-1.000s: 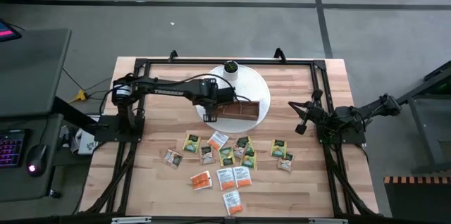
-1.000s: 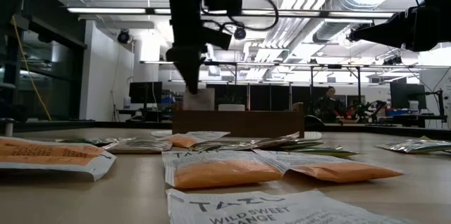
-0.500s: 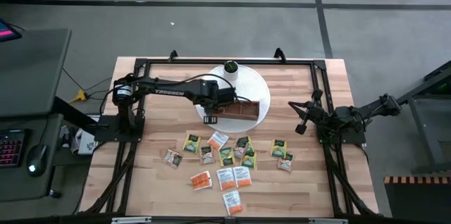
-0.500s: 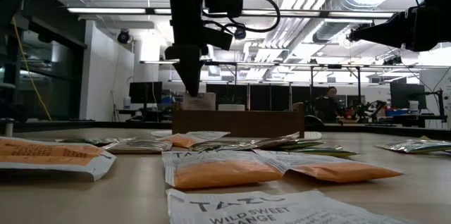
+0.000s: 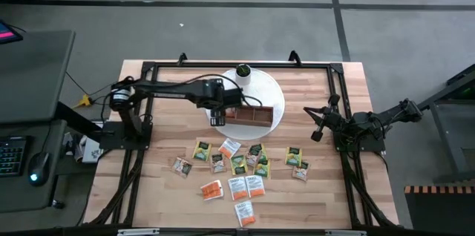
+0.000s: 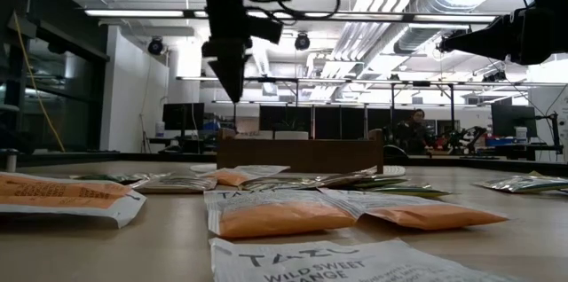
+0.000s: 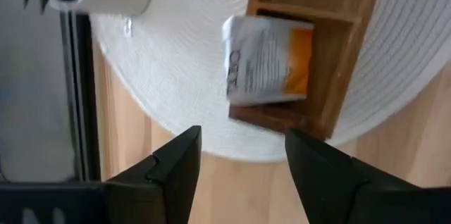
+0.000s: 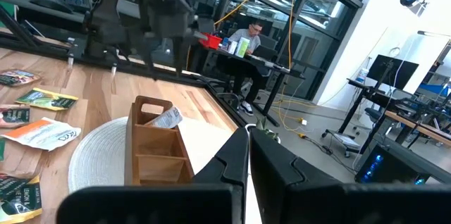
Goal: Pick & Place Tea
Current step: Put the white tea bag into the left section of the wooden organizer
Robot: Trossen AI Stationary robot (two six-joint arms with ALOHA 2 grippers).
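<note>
My left gripper (image 5: 217, 118) is open and empty above the left end of the brown three-compartment tray (image 5: 251, 116); in the low view it (image 6: 232, 90) hangs well above the tray (image 6: 302, 152). A white-and-orange tea sachet (image 7: 269, 59) leans tilted in the tray's left end compartment, and it also shows in the right wrist view (image 8: 166, 117). Several green, orange and white sachets (image 5: 239, 168) lie flat on the table nearer its front. My right gripper (image 5: 318, 125) waits shut at the right, off the table surface (image 8: 247, 155).
The tray stands on a round white mat (image 5: 260, 87). A small white cylinder with a dark green top (image 5: 243, 70) stands at the mat's far edge. A black frame (image 5: 223, 64) runs around the table. A person (image 8: 248, 37) sits at a desk beyond the table.
My left gripper has let go of the white-and-orange sachet and risen, shifting slightly toward the table's left edge. The sachet has dropped from below the fingers into the tray's left end compartment and stays there.
</note>
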